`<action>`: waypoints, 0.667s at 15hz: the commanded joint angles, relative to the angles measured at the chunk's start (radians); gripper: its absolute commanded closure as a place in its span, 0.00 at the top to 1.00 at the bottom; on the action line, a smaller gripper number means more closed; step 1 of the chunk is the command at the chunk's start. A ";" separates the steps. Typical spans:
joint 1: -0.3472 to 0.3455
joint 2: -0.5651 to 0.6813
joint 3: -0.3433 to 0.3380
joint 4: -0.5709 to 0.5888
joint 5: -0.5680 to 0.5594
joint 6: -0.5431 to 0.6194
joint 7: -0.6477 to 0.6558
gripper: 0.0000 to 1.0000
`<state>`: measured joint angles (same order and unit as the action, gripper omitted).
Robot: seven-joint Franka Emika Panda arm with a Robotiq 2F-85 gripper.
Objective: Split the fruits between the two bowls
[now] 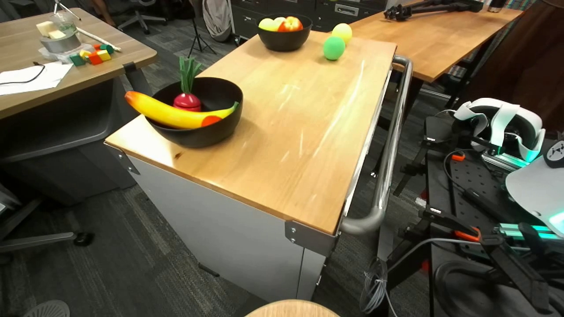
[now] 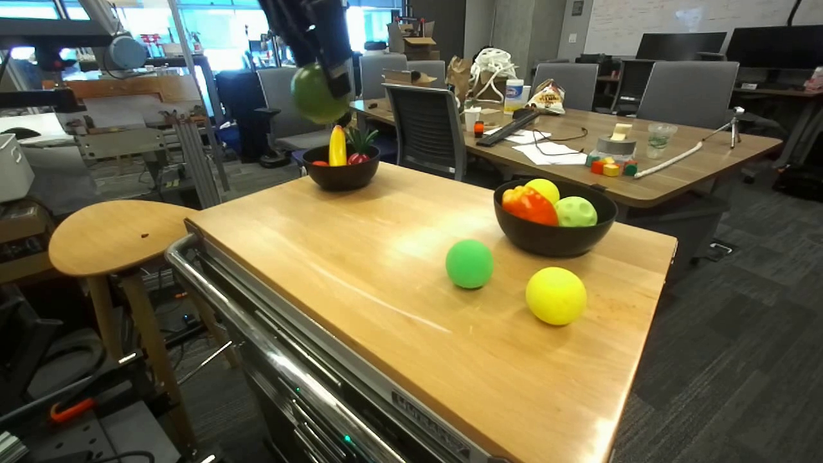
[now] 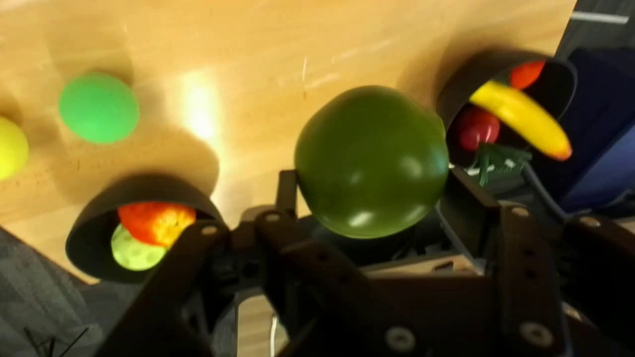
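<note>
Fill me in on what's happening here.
Fruit sorting is under way: the robot's claw holds a green fruit in midair. One black bowl holds a banana and a red radish, the other bowl a red-orange fruit and a holed lime-colored ball, among others. A green ball and a yellow ball sit loose on the tabletop.

No wording we can surely read, pale letters (image 2: 418, 411) blurred on a nameplate (image 2: 432, 424) on the long side of the table (image 2: 360, 257), a label (image 2: 512, 92) too small for us on a canister (image 2: 514, 98), a green mark (image 2: 658, 138) we cannot make out on a clear cup (image 2: 662, 136)
</note>
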<state>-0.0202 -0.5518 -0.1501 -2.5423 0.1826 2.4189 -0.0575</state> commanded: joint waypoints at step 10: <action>0.049 0.718 0.160 0.321 -0.337 0.601 0.436 0.47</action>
<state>-0.0125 0.0468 0.0147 -2.3227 0.0003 2.9964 0.2331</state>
